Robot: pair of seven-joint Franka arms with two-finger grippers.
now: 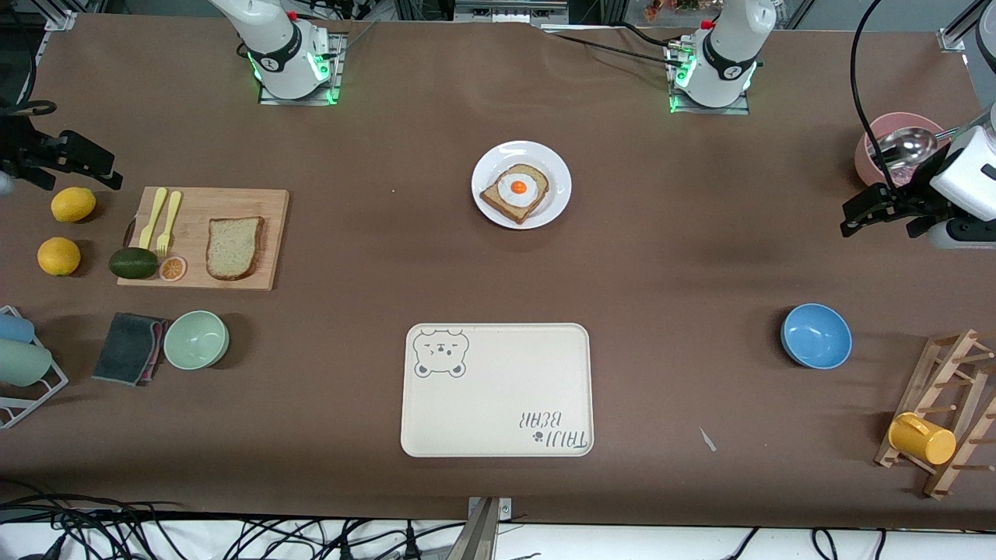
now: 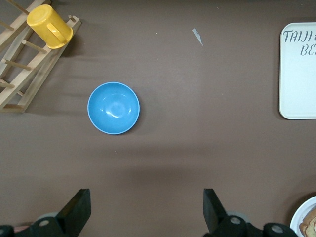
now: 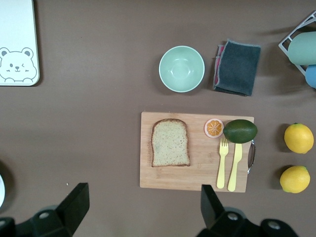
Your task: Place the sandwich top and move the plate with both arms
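The sandwich top [image 1: 233, 247], a plain light bread slice, lies flat on a wooden cutting board [image 1: 264, 204] toward the right arm's end; it also shows in the right wrist view [image 3: 170, 142]. The white plate [image 1: 486, 167] sits mid-table near the arm bases and carries darker toast with a fried egg [image 1: 515, 190]. My right gripper [image 1: 105, 169] hangs open and empty over the table beside the board and lemons; its jaws [image 3: 143, 205] stand wide apart. My left gripper [image 1: 852, 218] hangs open and empty [image 2: 147, 207] over bare table at the left arm's end, beside a pink bowl.
A cream bear tray [image 1: 498, 404] lies nearer the camera than the plate. On the board are an avocado [image 1: 133, 263], an orange slice and yellow cutlery. Also here: two lemons [image 1: 73, 204], a green bowl [image 1: 196, 339], a grey cloth [image 1: 128, 348], a blue bowl [image 1: 815, 335], and a rack with a yellow mug [image 1: 922, 438].
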